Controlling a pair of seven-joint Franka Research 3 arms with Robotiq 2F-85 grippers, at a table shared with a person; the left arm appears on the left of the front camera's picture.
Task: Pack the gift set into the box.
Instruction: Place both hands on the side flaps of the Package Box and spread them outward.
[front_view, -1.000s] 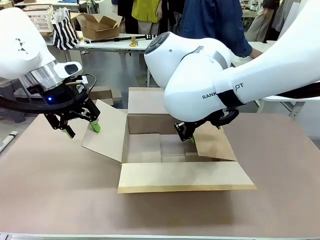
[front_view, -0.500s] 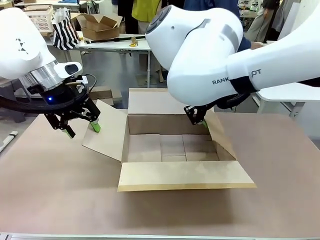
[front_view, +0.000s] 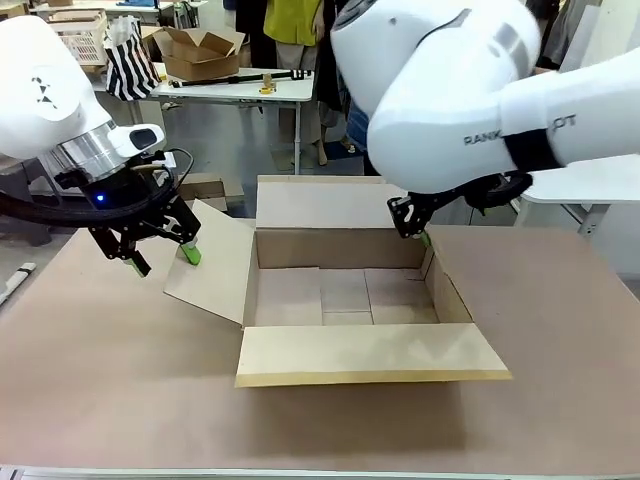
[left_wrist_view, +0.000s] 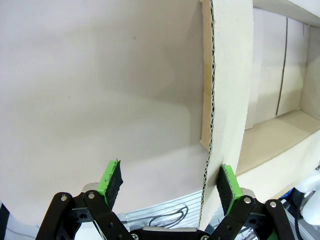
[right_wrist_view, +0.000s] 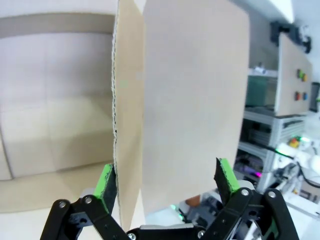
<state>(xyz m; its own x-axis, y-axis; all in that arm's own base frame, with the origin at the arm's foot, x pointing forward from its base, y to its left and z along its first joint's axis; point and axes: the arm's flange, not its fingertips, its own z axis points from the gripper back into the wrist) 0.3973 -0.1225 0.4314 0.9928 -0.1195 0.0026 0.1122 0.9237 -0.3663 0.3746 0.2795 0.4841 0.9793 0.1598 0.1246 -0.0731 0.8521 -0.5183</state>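
Observation:
The box (front_view: 345, 295) stands open and empty mid-table, its near flap (front_view: 370, 352) folded out flat. My left gripper (front_view: 162, 257) is open at the outer edge of the box's left flap (front_view: 215, 262). In the left wrist view the flap's corrugated edge (left_wrist_view: 209, 100) runs between the pads of the left gripper (left_wrist_view: 170, 182), close to one pad. My right gripper (front_view: 412, 228) is open at the top of the right flap (front_view: 445, 285), which stands nearly upright. The right wrist view shows that flap (right_wrist_view: 190, 100) between the spread pads of the right gripper (right_wrist_view: 165, 180). The gift set is out of view.
The brown table top (front_view: 100, 380) spreads around the box. A person in dark clothes (front_view: 355, 125) stands behind the right arm. A farther table holds a smaller carton (front_view: 200, 50), a striped bag (front_view: 130, 62) and a white crate (front_view: 85, 35).
My right arm rose and drew back to the right, and the right flap went from leaning over the box to nearly upright. The left arm has not moved.

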